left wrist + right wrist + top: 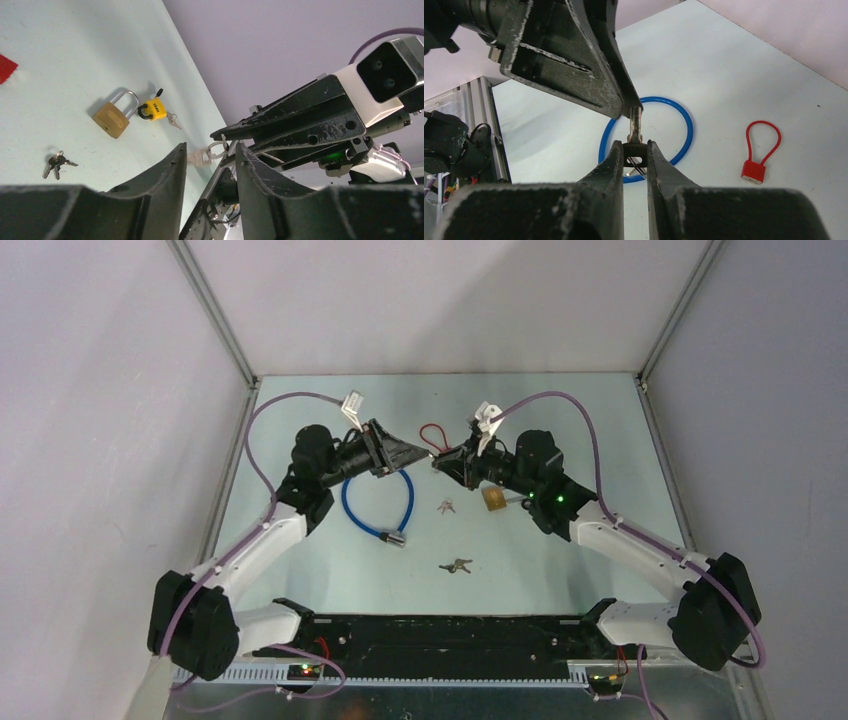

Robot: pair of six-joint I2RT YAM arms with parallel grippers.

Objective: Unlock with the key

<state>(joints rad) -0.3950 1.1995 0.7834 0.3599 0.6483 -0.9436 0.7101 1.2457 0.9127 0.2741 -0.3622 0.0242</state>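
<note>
**Key pinched by right pincer, left pincer spread beside it**

Both arms stretch from the bottom corners of the top view toward the middle of the table. The left arm bends up and to the right, and the right arm bends up and to the left. Their tips nearly meet just above the centre of that frame, raised off the surface.

The small yellow padlock, upper left of centre in the left wrist view, carries dark print on its body, too small to read. No other writing can be made out.

The right pincer is pressed together on the key's dark head at the centre of its own view. The bare metal blade sticks straight up from between the fingers, and its tip reaches the edge of the left pincer. That pincer stands spread. In its own view the key and its ring sit in the gap between the two fingers, and whether either finger touches the key cannot be told.

On the table lie:
- a brass padlock just left of the yellow one
- a bunch of keys at lower left of that frame
- a blue cable loop
- a red cable lock at the right of the right wrist view
</note>
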